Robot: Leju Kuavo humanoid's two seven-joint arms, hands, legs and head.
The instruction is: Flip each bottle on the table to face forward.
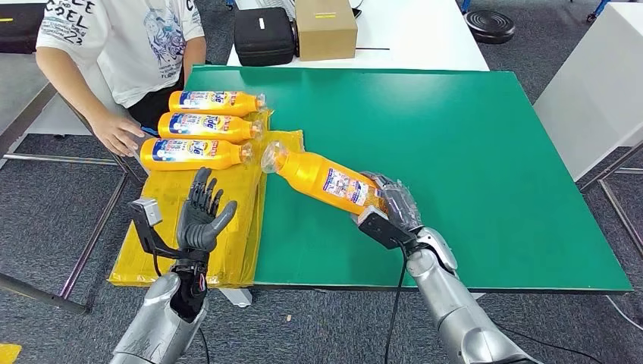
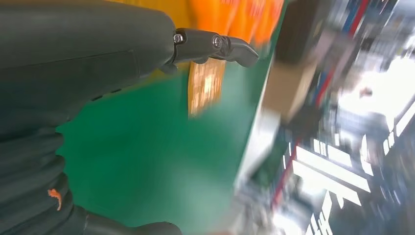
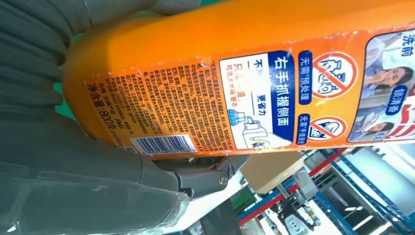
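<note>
Green table mat (image 1: 470, 174), yellow sheet (image 1: 227, 227) at its left edge. Three orange detergent bottles (image 1: 199, 126) lie side by side there, a person's hand (image 1: 115, 134) beside them. Fourth orange bottle (image 1: 334, 183) (back label showing) gripped by right hand (image 1: 390, 206). Left hand (image 1: 203, 218) empty, fingers spread.
</note>
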